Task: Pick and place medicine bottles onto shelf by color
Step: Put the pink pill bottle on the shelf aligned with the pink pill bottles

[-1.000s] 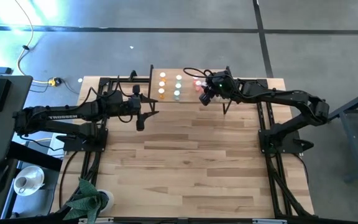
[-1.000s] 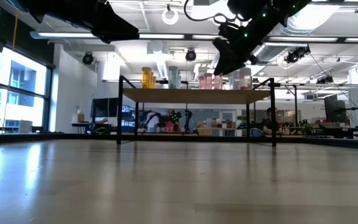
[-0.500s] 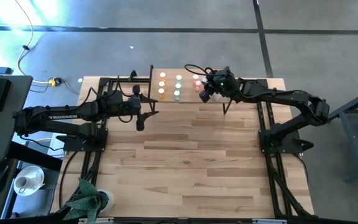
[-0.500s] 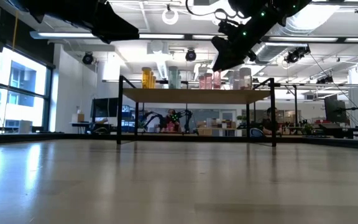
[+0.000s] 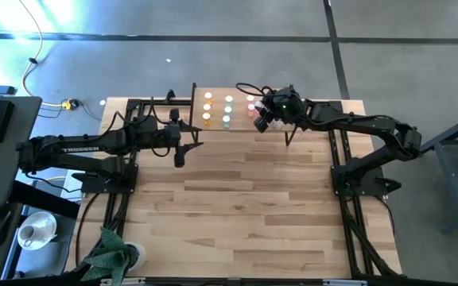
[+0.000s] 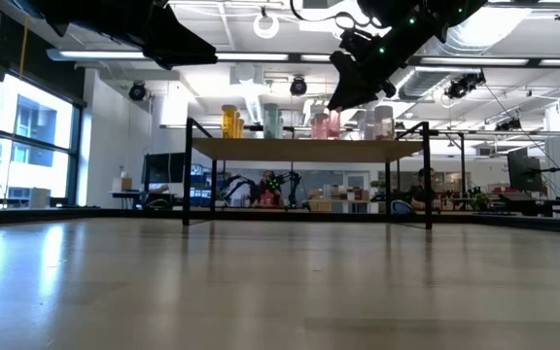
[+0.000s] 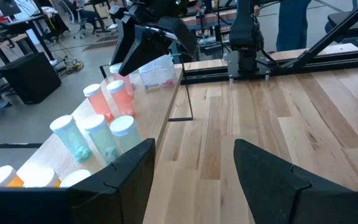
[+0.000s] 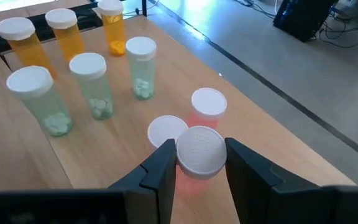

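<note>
The shelf [image 5: 221, 121] stands at the table's far edge and carries orange bottles [image 8: 64, 34], green bottles [image 8: 89, 81], two pink bottles [image 8: 208, 107] and clear ones [image 7: 157, 73], all upright on their bases. My right gripper [image 8: 199, 168] hangs over the shelf's right part [image 5: 262, 117], shut on another pink bottle [image 8: 199, 151] with a white cap. My left gripper [image 7: 194, 168] [image 5: 181, 151] waits open over the table, left of the shelf, nothing between its fingers. My right gripper pinches the pink bottle between its two fingers [image 8: 161, 163], one on each side of the bottle at the white cap [image 8: 199, 149]. The fingers slant down from the table's right. The bottle stands upright in the hold, next to the two pink bottles; its base is hidden.
The shelf's thin black legs [image 6: 189, 175] and rails frame it in the low view. The wide wooden tabletop [image 5: 245, 206] stretches toward the near edge. A green cloth [image 5: 110, 253] lies at the near left corner.
My right gripper's fingertips have drifted slightly up and toward the table's left with the pink bottle, staying shut on it.
</note>
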`<state>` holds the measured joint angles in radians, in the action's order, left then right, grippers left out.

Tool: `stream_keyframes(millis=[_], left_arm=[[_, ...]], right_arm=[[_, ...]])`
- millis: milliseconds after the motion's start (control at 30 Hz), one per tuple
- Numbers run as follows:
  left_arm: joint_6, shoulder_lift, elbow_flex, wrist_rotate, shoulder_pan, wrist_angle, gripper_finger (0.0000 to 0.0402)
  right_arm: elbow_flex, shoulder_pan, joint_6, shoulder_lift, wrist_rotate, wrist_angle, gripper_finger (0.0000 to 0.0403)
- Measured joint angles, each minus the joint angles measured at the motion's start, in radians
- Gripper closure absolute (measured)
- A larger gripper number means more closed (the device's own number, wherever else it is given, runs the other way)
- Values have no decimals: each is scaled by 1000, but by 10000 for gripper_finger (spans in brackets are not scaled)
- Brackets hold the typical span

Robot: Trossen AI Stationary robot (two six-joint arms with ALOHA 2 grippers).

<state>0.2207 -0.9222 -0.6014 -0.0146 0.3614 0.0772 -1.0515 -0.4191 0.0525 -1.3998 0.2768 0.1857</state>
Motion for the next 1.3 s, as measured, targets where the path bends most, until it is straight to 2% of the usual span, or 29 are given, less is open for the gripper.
stream_keyframes(millis=[200, 467, 600, 700, 800, 1300], left_arm=[[0, 0, 0, 0, 0, -6, 193], [0, 0, 0, 0, 0, -7, 193], [0, 0, 0, 0, 0, -7, 193], [0, 0, 0, 0, 0, -7, 193], [0, 0, 0, 0, 0, -7, 193], [10, 0, 0, 0, 0, -14, 193]], right_arm=[[0, 0, 0, 13, 5, 8, 290], [0, 22, 2, 106, 8, 29, 290], [-1, 29, 39, 111, -71, 81, 290], [-1, 29, 57, 94, -155, 88, 290], [-1, 29, 63, 66, -183, 85, 290], [-1, 83, -14, -8, -167, 39, 290]])
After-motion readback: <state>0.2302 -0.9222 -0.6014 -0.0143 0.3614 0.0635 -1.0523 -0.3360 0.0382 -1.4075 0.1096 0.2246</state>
